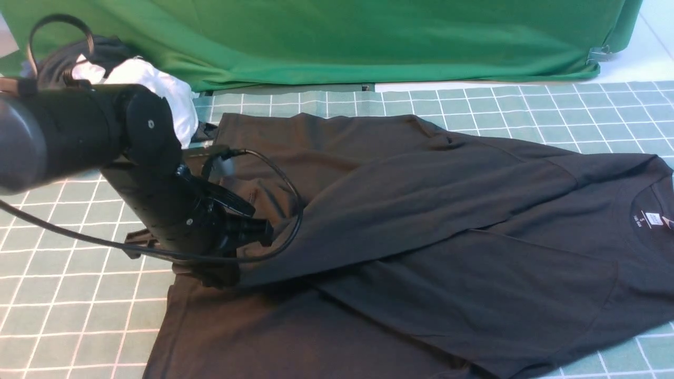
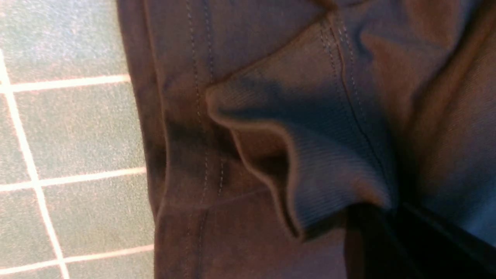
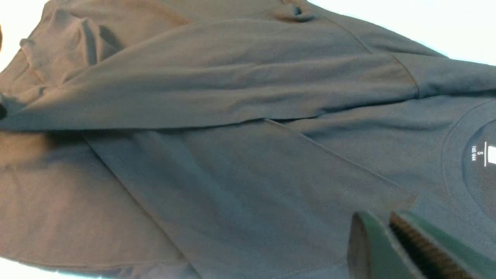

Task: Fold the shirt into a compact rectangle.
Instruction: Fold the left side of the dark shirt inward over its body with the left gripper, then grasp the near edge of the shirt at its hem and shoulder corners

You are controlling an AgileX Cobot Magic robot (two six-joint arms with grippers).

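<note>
**Front view.** The shirt [image 1: 447,263] is seen spread on the desk [image 1: 63,300] with its long axis running sideways. Its hem end lies under and around the left fingers [image 1: 255,231], and the neck label [image 1: 653,218] lies far off to their right. One sleeve [image 1: 421,195] is laid slantwise over the body, running from the shoulder seam and ending right at the left fingers. It cannot be told here whether those fingers are apart or closed. The right fingers are not shown.

**Left wrist view.** The ribbed cuff [image 2: 321,162] is found directly ahead of the left fingers, with its mouth puckered open over a double-stitched edge. The fingers are only a dark blur at the cuff's end. A pinch on the cuff can be neither confirmed nor ruled out.

**Right wrist view.** The right fingers [image 3: 366,244] are seen pressed together with nothing between them, apparently clear of the cloth. The collar [image 3: 451,166] lies just beside them, and the sleeve's length stretches away beyond them.

The coming move is judged to turn on that sleeve axis. The cuff end is best served by the left arm, which is nearer, and the collar end by the right.
</note>
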